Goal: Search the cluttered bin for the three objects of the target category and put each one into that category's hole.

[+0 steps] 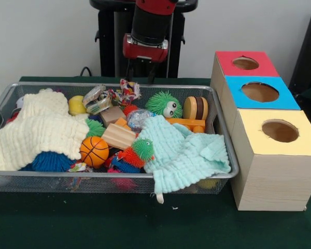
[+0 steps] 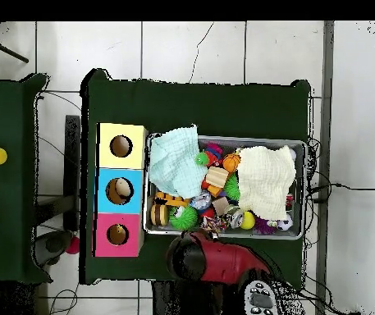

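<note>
The silver wire-mesh bin (image 1: 93,175) is full of toys and cloths; it also shows in the overhead view (image 2: 305,190). A knotted ball of multicoloured patterned fabric (image 1: 126,92) lies at the bin's far rim. My gripper (image 1: 141,75) hangs from the red and black arm just behind and above that rim, close over the fabric ball. It is open. In the overhead view the arm's head (image 2: 192,256) covers it. The yellow-topped box's round hole (image 1: 280,130) is beside the bin and also shows in the overhead view (image 2: 121,146).
A blue-topped box (image 1: 260,92) and a red-topped box (image 1: 245,63) stand behind the yellow one. In the bin lie a cream knitted cloth (image 1: 39,129), a mint cloth (image 1: 184,153) draped over the front rim, a green spiky ball with eyes (image 1: 164,104), a small basketball (image 1: 94,151) and wooden blocks (image 1: 117,136).
</note>
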